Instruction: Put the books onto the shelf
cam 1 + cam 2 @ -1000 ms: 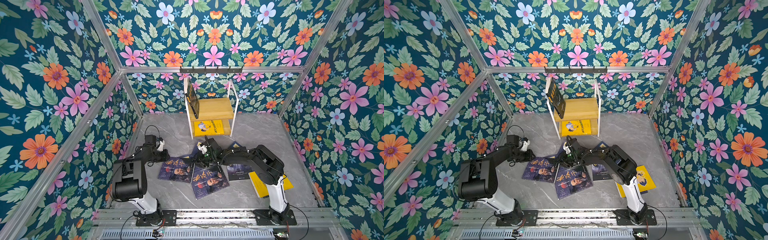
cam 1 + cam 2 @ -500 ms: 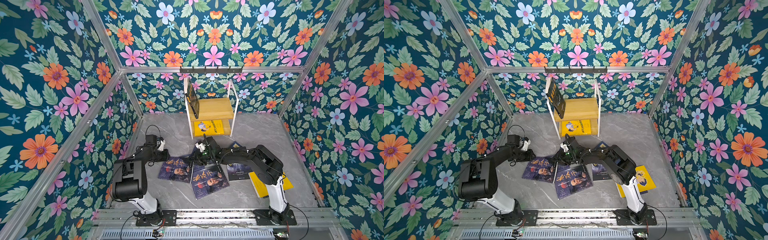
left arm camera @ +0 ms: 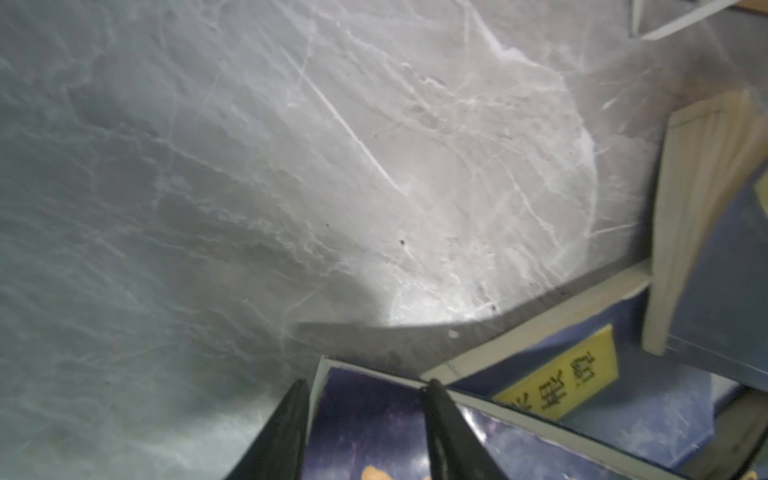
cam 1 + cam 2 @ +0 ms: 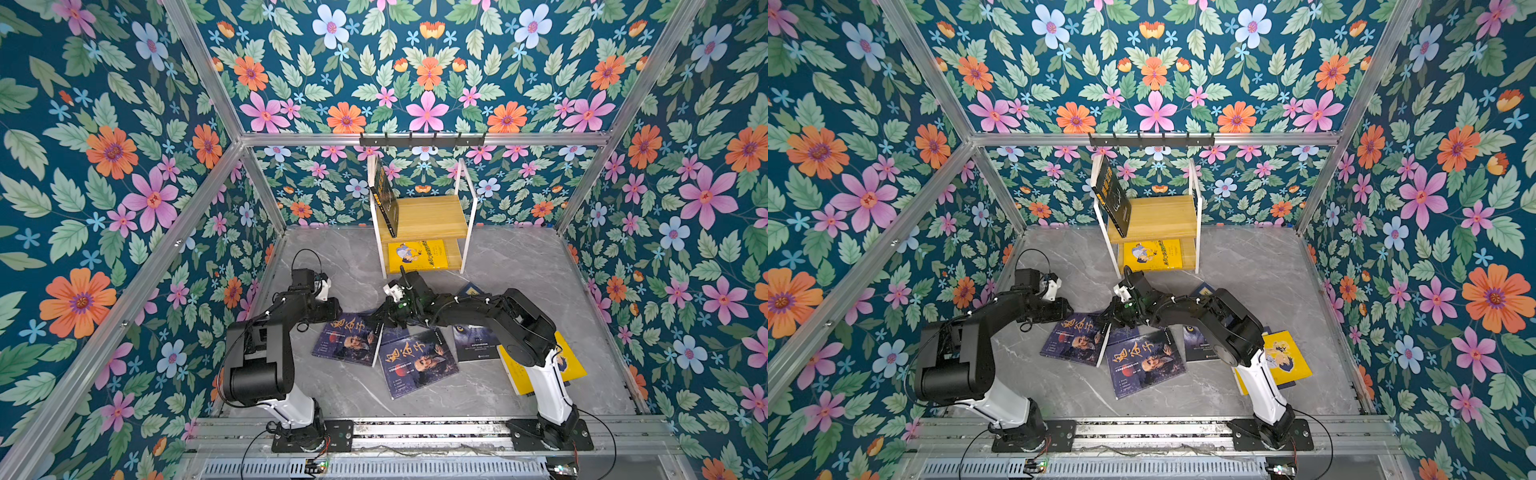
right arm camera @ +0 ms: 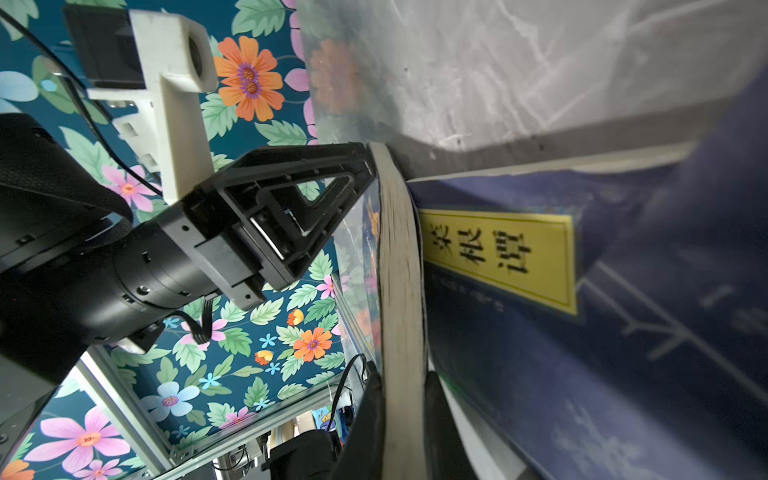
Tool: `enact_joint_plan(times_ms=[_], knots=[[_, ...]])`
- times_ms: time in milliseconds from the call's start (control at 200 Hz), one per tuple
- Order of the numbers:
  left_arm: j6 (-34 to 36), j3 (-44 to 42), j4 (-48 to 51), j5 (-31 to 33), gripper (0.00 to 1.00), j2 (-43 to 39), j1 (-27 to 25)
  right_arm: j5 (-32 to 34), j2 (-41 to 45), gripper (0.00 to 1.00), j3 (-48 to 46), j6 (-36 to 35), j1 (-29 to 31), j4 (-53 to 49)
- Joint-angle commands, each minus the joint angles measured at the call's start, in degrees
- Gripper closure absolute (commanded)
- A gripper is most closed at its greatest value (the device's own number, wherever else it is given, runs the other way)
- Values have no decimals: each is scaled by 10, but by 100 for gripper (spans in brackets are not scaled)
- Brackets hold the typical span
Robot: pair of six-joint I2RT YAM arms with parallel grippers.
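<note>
Several books lie on the grey floor in both top views. My right gripper (image 5: pixel 403 382) is shut on the page edge of the left old-man book (image 4: pixel 351 338) (image 5: pixel 397 270), at its far right corner. My left gripper (image 3: pixel 365 386) (image 4: pixel 332 309) is open, its fingers straddling that book's far left corner (image 3: pixel 365 424). A navy book with a yellow label (image 5: pixel 498 253) (image 3: pixel 561 374) lies partly under it. The shelf (image 4: pixel 424 216) stands at the back. A dark book (image 4: pixel 384 199) leans on its top board and a yellow book (image 4: pixel 417 254) lies on the lower one.
A second old-man book (image 4: pixel 419 361) lies in front of the held one, and a wolf-eyes book (image 4: pixel 473 343) is to its right. A yellow book (image 4: pixel 571 361) sits under the right arm. Another navy book (image 4: pixel 471 289) is near the shelf foot. A black hook rail (image 4: pixel 422 140) hangs above.
My right gripper has closed on the book's edge. My left gripper has opened wider at the book's corner. Both arms stay almost where they were.
</note>
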State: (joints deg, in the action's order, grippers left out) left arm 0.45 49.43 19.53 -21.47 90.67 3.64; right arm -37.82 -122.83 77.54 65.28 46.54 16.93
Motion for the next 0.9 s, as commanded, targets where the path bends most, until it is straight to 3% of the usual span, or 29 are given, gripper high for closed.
enact_joint_plan(times_ms=[0,55,100,140,410,650,895], knots=[[4,12,0,5,41,-24,0,-11,18,95,-6,-1,-6,16],[4,30,4,14,32,-32,0,-13,32,96,-17,0,-10,23],[2,43,7,20,10,-38,0,-14,46,96,-29,-1,-13,31],[-1,53,7,25,1,-46,-1,-15,61,96,-39,-4,-17,36],[50,114,-26,-13,0,-123,-23,-20,178,97,-109,-40,-53,33],[-44,145,-74,-131,0,-129,-35,-48,307,97,-172,-92,-100,8],[-32,127,-84,-285,0,-143,-35,-103,455,100,-237,-148,-174,-35]])
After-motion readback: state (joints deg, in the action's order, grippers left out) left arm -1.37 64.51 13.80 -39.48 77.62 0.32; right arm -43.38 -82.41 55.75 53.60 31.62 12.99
